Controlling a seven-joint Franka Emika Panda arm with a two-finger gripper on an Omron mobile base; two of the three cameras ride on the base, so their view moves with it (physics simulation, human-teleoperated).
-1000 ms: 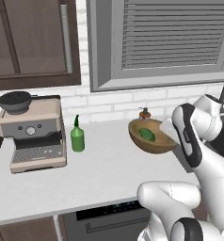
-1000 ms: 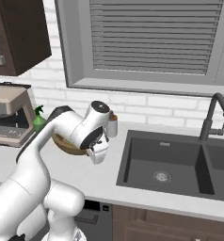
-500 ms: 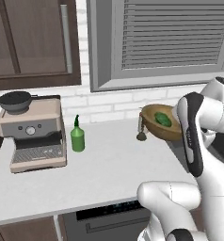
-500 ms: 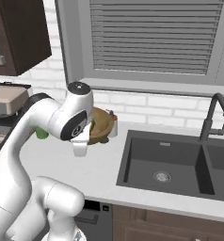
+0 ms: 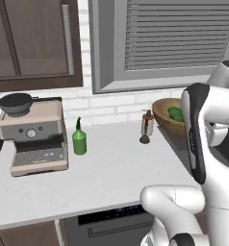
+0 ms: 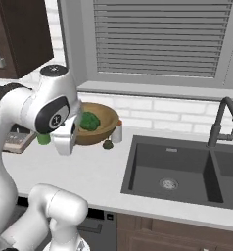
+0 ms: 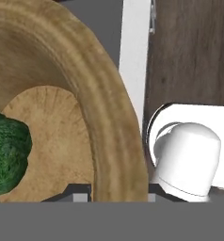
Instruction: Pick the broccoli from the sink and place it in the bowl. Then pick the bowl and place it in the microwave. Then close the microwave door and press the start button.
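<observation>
One rim wall sits pinched in the gripper [image 7: 115, 194]; the bowl [image 7: 85, 94] is stiff, light, carrying loose broccoli [image 7: 8, 153], so keep it level.

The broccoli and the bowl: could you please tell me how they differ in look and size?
The broccoli is a small, bumpy green lump; the bowl is wide, round, smooth light-brown wood. The broccoli lies loose inside, while the gripper clamps the bowl's rim. Both are lifted together.

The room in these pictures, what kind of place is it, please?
It looks like a home kitchen: a dark double sink with a tall faucet, an espresso machine on the counter, and wooden cabinets above.
</observation>
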